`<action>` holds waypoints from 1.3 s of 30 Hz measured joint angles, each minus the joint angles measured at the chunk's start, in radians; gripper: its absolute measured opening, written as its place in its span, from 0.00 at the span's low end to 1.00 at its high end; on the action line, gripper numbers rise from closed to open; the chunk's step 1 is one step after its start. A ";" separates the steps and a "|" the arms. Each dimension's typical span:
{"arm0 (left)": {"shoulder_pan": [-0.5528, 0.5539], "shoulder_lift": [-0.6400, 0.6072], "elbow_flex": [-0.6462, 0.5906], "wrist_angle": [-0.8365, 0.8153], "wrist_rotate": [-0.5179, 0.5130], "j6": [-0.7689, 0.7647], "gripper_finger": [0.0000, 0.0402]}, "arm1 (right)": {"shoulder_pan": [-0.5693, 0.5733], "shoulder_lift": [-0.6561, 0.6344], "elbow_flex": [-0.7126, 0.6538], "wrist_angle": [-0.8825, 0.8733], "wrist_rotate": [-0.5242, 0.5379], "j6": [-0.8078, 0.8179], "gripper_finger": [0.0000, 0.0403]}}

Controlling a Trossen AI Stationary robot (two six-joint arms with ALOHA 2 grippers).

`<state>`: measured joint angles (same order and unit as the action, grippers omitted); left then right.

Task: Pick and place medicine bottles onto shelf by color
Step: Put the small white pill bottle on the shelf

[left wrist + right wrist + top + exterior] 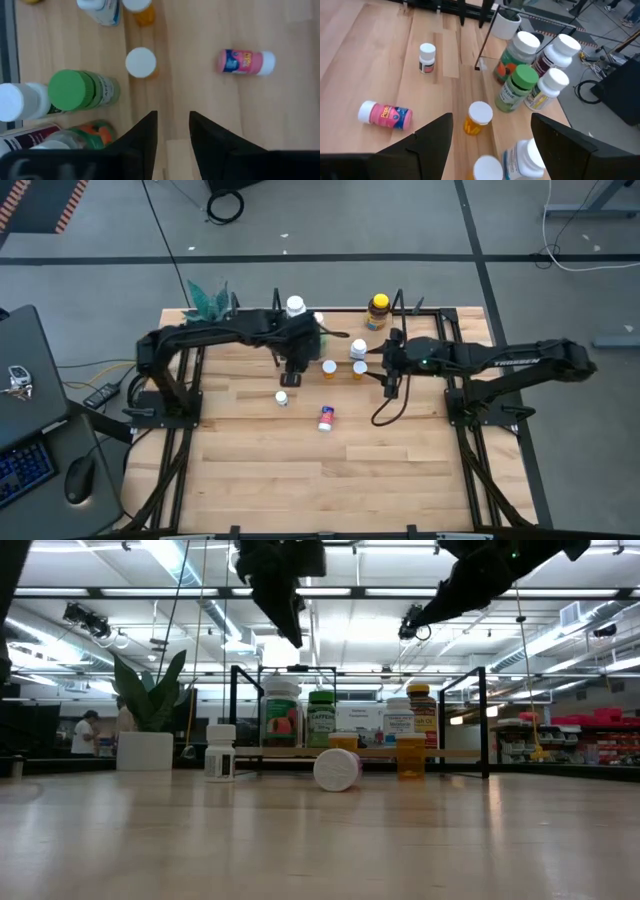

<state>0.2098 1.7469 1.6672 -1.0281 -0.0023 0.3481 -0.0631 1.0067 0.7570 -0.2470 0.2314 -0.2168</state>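
Both arms hang above the desk with nothing in hand, so this reads as the gap between one placement and the next pick. The left pincer is nearly closed and empty, over the shelf front, with the green-capped bottle just beside it. The right pincer stands half open, also empty, above two amber bottles. In front of both lies the pink bottle, on its side. The next move likely calls for opening, descending squarely, and gripping across that rolling-prone body.
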 joint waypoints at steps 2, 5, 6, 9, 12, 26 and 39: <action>-0.012 -0.059 -0.074 0.055 0.000 -0.019 0.28 | 0.000 0.026 0.000 0.020 -0.007 -0.016 0.68; -0.031 -0.140 -0.178 0.136 0.000 -0.048 0.27 | 0.000 0.066 0.000 0.073 -0.017 -0.037 0.68; -0.037 -0.166 -0.212 0.162 0.000 -0.054 0.27 | 0.000 0.078 0.000 0.098 -0.017 -0.046 0.68; -0.054 -0.239 -0.304 0.224 0.000 -0.078 0.27 | -0.009 0.112 0.006 0.142 -0.037 -0.064 0.68; -0.070 -0.302 -0.386 0.281 -0.002 -0.106 0.27 | -0.021 0.155 0.044 0.152 -0.070 -0.064 0.68; -0.127 -0.611 -0.807 0.604 -0.055 -0.263 0.27 | -0.025 0.480 0.277 0.180 -0.140 -0.114 0.68; -0.232 -0.818 -1.142 0.942 -0.168 -0.415 0.27 | -0.026 0.711 0.487 0.160 -0.237 -0.135 0.68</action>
<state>-0.0218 0.9292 0.5254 -0.0858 -0.1702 -0.0672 -0.0887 1.7177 1.2438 -0.0873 -0.0056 -0.3521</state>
